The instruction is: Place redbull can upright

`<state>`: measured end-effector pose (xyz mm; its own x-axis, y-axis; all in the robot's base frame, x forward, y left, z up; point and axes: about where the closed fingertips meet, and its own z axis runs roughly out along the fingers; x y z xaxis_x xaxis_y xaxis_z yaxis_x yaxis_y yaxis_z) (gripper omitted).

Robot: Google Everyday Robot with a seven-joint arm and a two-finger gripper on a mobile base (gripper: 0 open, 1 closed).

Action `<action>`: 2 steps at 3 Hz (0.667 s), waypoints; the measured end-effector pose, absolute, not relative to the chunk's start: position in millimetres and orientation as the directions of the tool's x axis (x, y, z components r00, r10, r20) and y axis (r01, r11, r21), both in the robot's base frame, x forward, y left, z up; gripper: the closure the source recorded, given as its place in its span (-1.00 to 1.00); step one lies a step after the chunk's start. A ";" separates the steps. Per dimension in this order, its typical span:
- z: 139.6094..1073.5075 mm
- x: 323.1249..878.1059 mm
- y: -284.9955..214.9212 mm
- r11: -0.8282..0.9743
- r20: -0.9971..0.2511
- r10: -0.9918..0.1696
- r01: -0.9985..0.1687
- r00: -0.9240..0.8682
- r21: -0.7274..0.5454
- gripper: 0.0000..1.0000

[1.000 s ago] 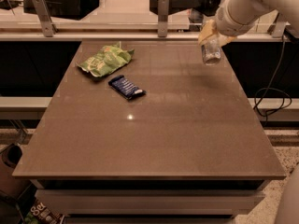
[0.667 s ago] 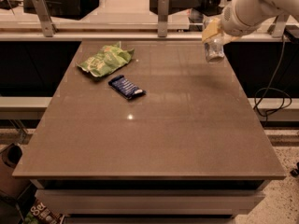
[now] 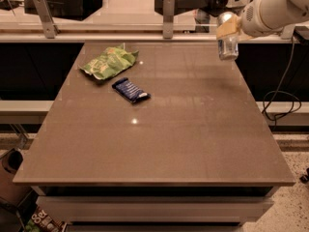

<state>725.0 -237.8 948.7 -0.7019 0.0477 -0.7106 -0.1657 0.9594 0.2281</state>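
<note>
**Status: redbull can held above the far right corner of the table**

**Limits of visibility**
- The arm [image 3: 273,7] enters from the upper right and is cut off by the frame edge. Only its white final segment is in view.
- The gripper [image 3: 228,32] shows as a tan block at the end of that segment. The outlines of its separate fingers cannot be made out against the can.
- The middle part of the redbull can [image 3: 228,50] is covered by the gripper. Only the silvery lower body is clearly exposed. Its markings cannot be read.
- A shiny round patch sits just above the tan block. It is the top end of the can.
- The items behind the back rail [image 3: 120,28] are dark and indistinct.

**Can and gripper**
- The gripper is clenched on the can, gripping it around its middle.
- The can is held in the gripper, close to vertical, over the far right corner of the table [image 3: 193,139].
- The can is clear of the table surface and is not touching it.

**Other items on the table**
- A green snack bag [image 3: 109,62] lies at the far left.
- A dark blue snack bar wrapper [image 3: 131,90] lies just beside the bag, on its near side.
- Both are well apart from the can.
</note>
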 end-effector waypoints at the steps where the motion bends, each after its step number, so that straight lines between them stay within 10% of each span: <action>1: 953.0 728.6 -242.7 0.951 -0.748 0.044 -0.202 -0.662 0.234 1.00; 2: 960.8 726.5 -243.1 0.945 -0.800 0.022 -0.250 -0.599 0.213 1.00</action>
<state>726.5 -243.1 960.8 -0.5991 0.0216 -0.8004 -0.2501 0.9446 0.2127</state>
